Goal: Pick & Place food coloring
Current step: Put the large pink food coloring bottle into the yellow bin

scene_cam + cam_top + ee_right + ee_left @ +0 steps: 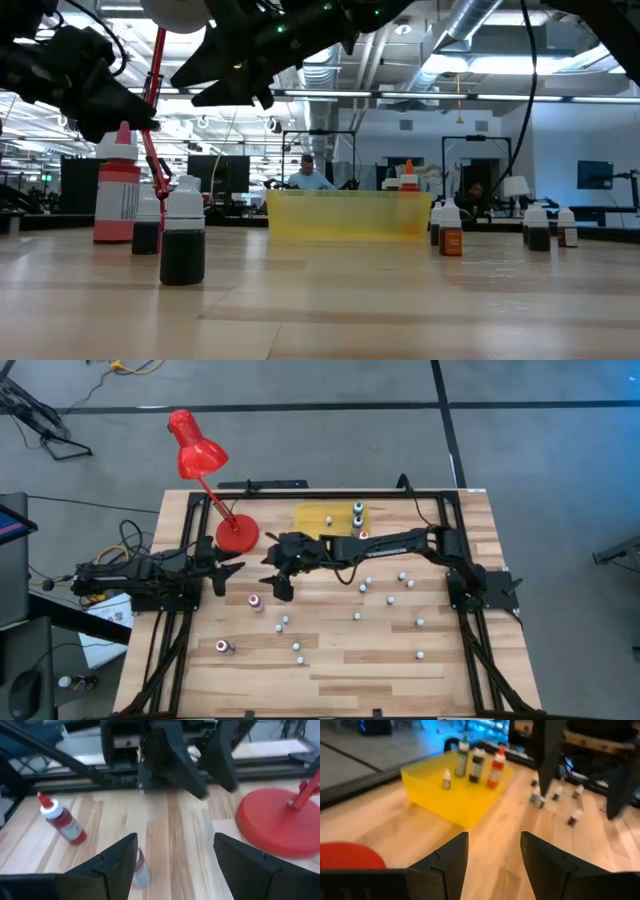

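With my right gripper (172, 865) spread wide and empty, one small bottle (140, 872) lies just below its fingers and a red bottle (62, 822) beyond; left gripper (492, 862) also wide. Four bottles stand in the yellow tray (455, 795); most remain.

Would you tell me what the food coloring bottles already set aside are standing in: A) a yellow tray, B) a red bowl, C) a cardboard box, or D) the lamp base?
A: the left wrist view shows four bottles standing upright inside the yellow tray.
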Available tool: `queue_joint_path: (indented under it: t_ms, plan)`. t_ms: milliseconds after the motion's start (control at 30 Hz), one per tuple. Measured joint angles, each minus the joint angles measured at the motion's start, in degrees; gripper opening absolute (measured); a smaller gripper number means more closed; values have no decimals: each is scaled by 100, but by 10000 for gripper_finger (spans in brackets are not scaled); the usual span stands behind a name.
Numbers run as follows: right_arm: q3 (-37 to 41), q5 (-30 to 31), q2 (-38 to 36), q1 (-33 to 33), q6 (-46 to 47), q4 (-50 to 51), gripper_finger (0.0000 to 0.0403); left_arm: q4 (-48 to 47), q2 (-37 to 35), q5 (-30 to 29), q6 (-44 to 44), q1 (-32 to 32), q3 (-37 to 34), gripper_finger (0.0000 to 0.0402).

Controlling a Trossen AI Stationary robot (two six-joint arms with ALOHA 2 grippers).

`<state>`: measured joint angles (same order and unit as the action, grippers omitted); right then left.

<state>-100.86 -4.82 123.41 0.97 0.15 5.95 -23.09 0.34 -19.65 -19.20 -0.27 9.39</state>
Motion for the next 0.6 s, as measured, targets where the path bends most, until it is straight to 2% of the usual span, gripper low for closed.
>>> queue_joint_path:
  t_ms: [100, 167, 233, 333, 467, 600]
  plan:
    - [0, 4, -259, 20, -16, 681, 255, 67, 0, 710, 78, 0, 104, 174]
    - [0, 43, -579, 24, -54, 1247, 255, 506, 0, 1405, 434, -2, 111, 174]
    - [-3, 110, -919, 28, -60, 1730, 255, 1086, 2, 1780, 742, -9, 92, 174]
    - [-9, 221, -1367, -6, -59, 2373, 255, 1211, 160, 1666, 1059, -7, 72, 174]
    - [-2, 465, -1899, -90, 38, 2987, 255, 1053, 689, 1627, 857, -17, 58, 181]
    - [-2, 941, -2408, -166, 242, 3657, 255, 1350, 1310, 1763, 807, -105, 56, 200]
